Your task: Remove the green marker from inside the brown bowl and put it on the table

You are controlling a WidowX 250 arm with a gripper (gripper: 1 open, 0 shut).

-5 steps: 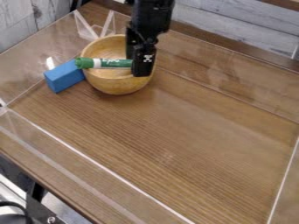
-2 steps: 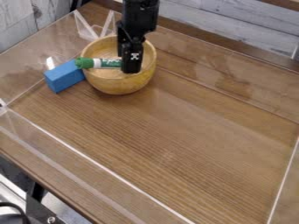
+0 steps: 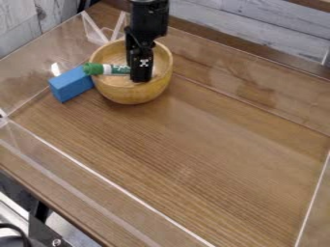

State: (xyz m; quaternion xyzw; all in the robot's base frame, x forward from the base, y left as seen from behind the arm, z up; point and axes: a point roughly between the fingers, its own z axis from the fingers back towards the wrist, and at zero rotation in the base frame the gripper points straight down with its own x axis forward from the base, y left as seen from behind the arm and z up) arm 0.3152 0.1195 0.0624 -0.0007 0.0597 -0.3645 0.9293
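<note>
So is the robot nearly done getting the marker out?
Not yet. The green marker lies across the brown bowl, one end poking over the rim. The gripper is open, pointing down over it. Left to do: grab it, lift it, set it on the table.

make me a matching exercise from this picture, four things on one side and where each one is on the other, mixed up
Things:
1. green marker
2. blue block
3. brown bowl
4. gripper

Places:
A. on the table, beside the bowl's left side in the picture
B. pointing down over the bowl, jaws open
C. lying across the bowl, one end sticking out over the rim toward the block
D. standing on the table near its far left corner, holding the marker

Pairs: 1-C, 2-A, 3-D, 4-B
</note>
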